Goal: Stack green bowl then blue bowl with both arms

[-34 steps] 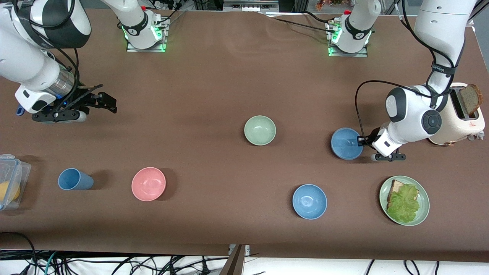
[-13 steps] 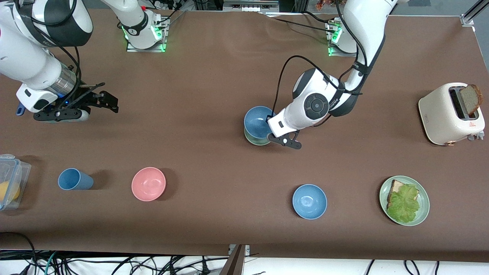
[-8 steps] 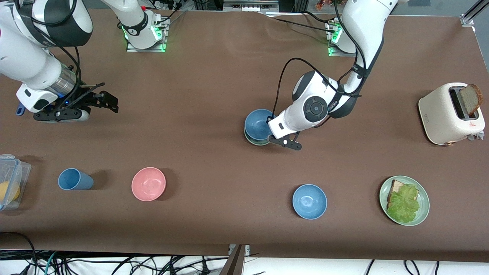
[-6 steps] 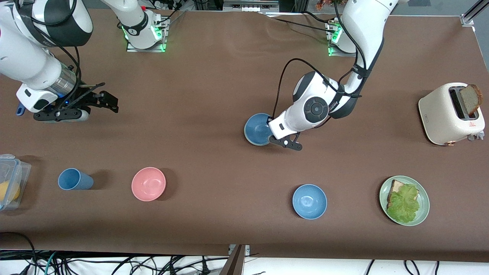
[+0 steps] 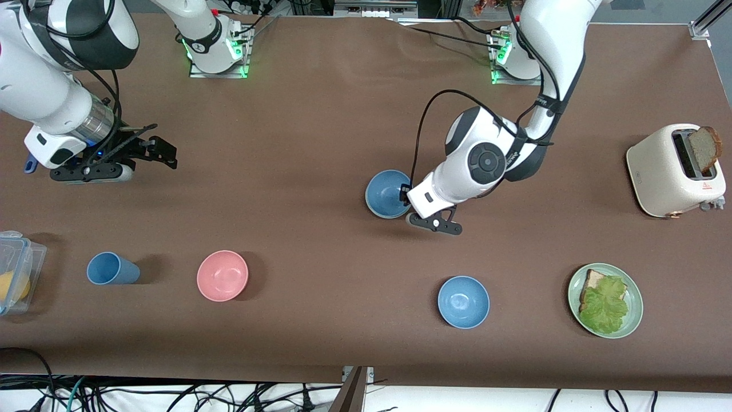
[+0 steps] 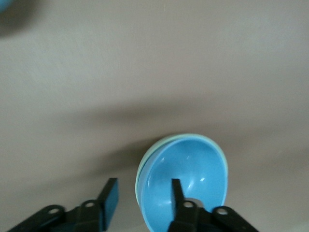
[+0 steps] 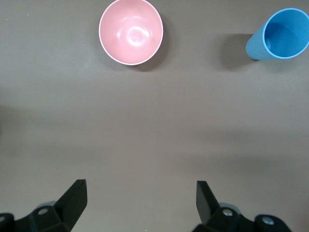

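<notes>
The blue bowl [image 5: 387, 193] now sits nested in the green bowl [image 6: 141, 166]; the left gripper [image 6: 140, 198] has let go, fingers apart. The right gripper [image 7: 140, 200] waits, spread wide, stack apparently complete.

Green bowl [image 5: 389, 216] mostly under blue bowl [image 5: 386, 192]

The blue bowl [image 5: 388, 193] sits nested in the green bowl [image 5: 382, 216] at mid-table. The left gripper [image 5: 407, 196] is at its rim. The right gripper [image 5: 153, 150] waits over the right arm's end of the table.
</notes>
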Controlling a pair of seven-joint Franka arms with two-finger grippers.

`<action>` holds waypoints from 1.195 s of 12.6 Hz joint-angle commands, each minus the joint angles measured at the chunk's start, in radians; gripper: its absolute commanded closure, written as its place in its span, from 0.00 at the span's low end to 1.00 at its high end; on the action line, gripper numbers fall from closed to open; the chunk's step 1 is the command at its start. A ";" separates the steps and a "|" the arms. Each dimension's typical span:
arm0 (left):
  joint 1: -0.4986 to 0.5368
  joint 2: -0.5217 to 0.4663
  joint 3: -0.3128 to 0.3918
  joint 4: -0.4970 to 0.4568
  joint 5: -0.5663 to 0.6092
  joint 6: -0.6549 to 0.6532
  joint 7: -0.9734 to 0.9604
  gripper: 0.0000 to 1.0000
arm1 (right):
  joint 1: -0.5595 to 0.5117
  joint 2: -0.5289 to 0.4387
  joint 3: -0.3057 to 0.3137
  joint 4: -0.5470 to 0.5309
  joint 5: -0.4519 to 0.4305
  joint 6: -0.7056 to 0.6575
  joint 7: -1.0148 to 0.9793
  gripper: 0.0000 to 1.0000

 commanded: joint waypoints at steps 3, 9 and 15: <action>0.066 -0.144 0.034 0.058 0.052 -0.142 0.026 0.00 | 0.001 -0.018 0.000 0.002 -0.015 -0.037 0.005 0.00; 0.259 -0.295 0.034 0.161 0.176 -0.478 0.031 0.00 | -0.002 -0.029 -0.010 0.004 -0.006 -0.072 0.014 0.00; 0.390 -0.390 0.040 0.156 0.215 -0.649 0.173 0.00 | -0.004 -0.032 -0.050 0.004 0.000 -0.077 -0.001 0.00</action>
